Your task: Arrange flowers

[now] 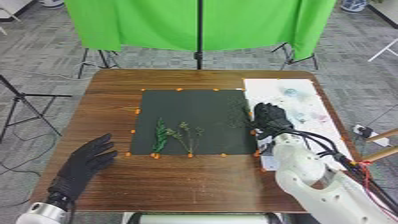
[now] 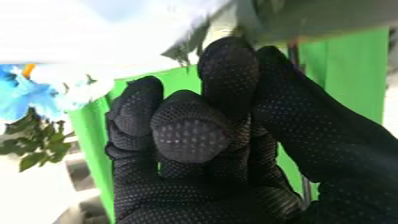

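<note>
Dark mat [image 1: 187, 106]: leafy stem [image 1: 161, 135] near lower-left corner, apparently spaced for composing.
Right hand [image 1: 270, 116]: fingers curled, holding a wispy sprig, by mat's right edge.
Left hand [image 1: 84, 161]: open, empty, likely waiting.

There is one dark mat [image 1: 169, 107]. On the mat lie one broad-leafed sprig [image 1: 161, 135] and two wispy clumps [image 1: 186, 136]; right of the mat, one white sheet [image 1: 266, 89].

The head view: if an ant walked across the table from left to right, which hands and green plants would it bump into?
Left hand → leafy stem → branching sprig → wispy sprig → right hand.
</note>
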Controlling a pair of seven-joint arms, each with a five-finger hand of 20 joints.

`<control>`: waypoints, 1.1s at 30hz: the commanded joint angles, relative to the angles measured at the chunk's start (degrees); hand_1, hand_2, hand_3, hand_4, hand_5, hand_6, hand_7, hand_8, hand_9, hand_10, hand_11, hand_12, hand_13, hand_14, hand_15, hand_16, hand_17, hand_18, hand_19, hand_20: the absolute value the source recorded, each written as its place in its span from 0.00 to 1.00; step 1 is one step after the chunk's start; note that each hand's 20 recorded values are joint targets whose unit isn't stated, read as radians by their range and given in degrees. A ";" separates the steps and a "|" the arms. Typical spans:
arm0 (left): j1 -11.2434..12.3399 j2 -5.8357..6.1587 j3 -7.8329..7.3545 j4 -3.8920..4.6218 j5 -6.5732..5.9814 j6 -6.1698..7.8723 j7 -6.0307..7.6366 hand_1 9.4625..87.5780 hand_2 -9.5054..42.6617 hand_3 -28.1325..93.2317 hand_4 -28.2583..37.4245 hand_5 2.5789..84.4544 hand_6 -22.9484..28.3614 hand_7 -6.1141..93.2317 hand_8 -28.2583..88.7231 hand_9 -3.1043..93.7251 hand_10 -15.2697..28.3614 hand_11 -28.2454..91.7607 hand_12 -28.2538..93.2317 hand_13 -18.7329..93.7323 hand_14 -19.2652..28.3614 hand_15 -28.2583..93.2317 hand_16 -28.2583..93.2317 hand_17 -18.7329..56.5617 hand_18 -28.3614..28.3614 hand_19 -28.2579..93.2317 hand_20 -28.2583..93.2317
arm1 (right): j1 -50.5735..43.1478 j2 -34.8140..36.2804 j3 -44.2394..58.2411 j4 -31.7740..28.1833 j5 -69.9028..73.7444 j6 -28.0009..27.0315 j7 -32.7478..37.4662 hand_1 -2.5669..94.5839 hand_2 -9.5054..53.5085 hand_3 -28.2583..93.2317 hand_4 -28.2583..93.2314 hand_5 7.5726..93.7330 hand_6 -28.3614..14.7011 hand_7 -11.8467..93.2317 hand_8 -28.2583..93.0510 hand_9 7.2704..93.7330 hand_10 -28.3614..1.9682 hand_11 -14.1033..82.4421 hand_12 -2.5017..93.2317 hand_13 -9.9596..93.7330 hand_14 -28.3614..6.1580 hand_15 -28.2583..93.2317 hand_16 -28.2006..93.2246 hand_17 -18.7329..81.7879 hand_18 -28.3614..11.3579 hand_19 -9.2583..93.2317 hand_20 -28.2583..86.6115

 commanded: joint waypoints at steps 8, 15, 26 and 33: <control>1.16 -0.62 0.15 0.91 0.44 -0.41 -1.15 0.20 0.19 0.81 0.00 0.33 0.53 0.26 0.15 0.31 0.62 0.41 0.35 0.36 0.73 0.54 0.20 0.13 0.89 0.67 0.23 | -1.50 0.61 1.15 -3.31 -8.26 -7.93 10.26 0.28 0.00 0.90 0.00 0.60 0.59 0.71 0.06 0.76 0.55 0.68 0.36 0.83 0.70 0.81 0.50 0.52 0.23 0.87 0.64; 1.29 -0.67 0.06 0.85 0.49 -0.55 -1.29 0.20 0.19 0.81 0.00 0.33 0.53 0.26 0.15 0.31 0.62 0.41 0.35 0.36 0.73 0.54 0.20 0.13 0.89 0.67 0.23 | -0.35 0.64 -0.33 -2.71 -9.69 -6.83 13.75 0.17 0.00 0.86 0.00 0.48 0.49 0.78 0.01 0.62 0.43 0.78 0.42 0.77 0.63 0.85 0.50 0.47 0.18 0.86 0.66; 0.59 -0.56 0.12 1.15 0.46 -1.03 -1.95 0.20 0.19 0.81 0.00 0.33 0.53 0.26 0.15 0.31 0.62 0.41 0.35 0.36 0.73 0.54 0.20 0.13 0.89 0.67 0.23 | 3.82 -1.83 -2.95 2.04 -5.56 -13.84 15.38 0.15 0.00 0.85 0.00 0.40 0.42 0.78 0.00 0.54 0.36 0.82 0.43 0.73 0.58 0.88 0.50 0.45 0.17 0.85 0.67; 0.75 -0.63 -0.01 1.12 0.44 -1.30 -2.25 0.20 0.19 0.81 0.00 0.33 0.53 0.26 0.15 0.31 0.62 0.41 0.35 0.36 0.73 0.54 0.20 0.13 0.89 0.67 0.23 | 5.88 -2.97 -5.14 3.23 -5.11 -19.46 14.94 0.14 0.00 0.84 0.00 0.42 0.41 0.75 0.00 0.54 0.35 0.80 0.43 0.73 0.57 0.87 0.50 0.45 0.16 0.85 0.67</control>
